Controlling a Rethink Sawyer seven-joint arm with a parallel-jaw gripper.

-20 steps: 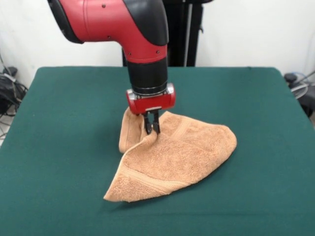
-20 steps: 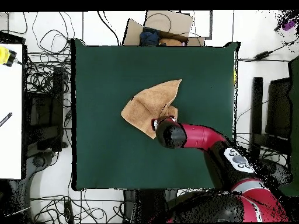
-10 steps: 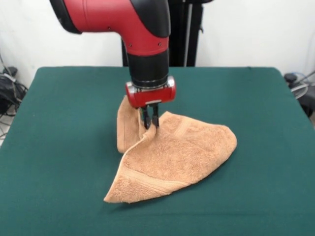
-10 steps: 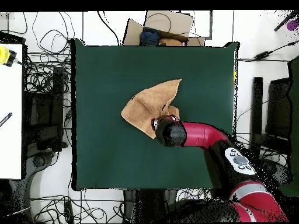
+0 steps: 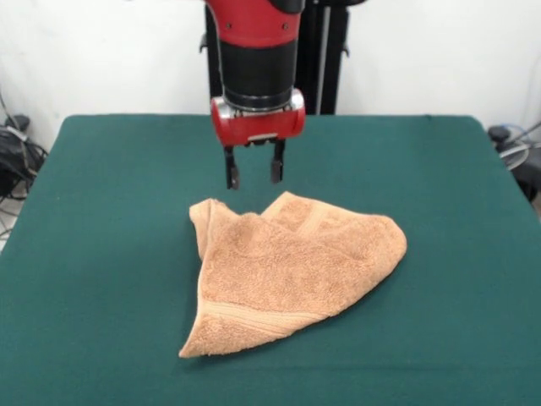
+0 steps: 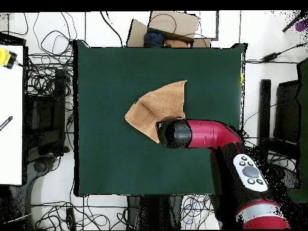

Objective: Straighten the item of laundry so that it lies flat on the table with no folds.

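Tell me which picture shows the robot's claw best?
The front view. There the gripper hangs open above the towel, both fingers clear against the table. From overhead, the arm's round end covers it, so you only see the arm over the towel's edge.

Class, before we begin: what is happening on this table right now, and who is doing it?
A red and black robot arm is working on a light orange-tan terry towel lying on a dark green felt-topped table. Its gripper hangs open just above the towel's far edge, holding nothing. The towel is not flat yet: it lies folded over itself in a rough triangle, with a raised fold along one side, so the straightening is unfinished.
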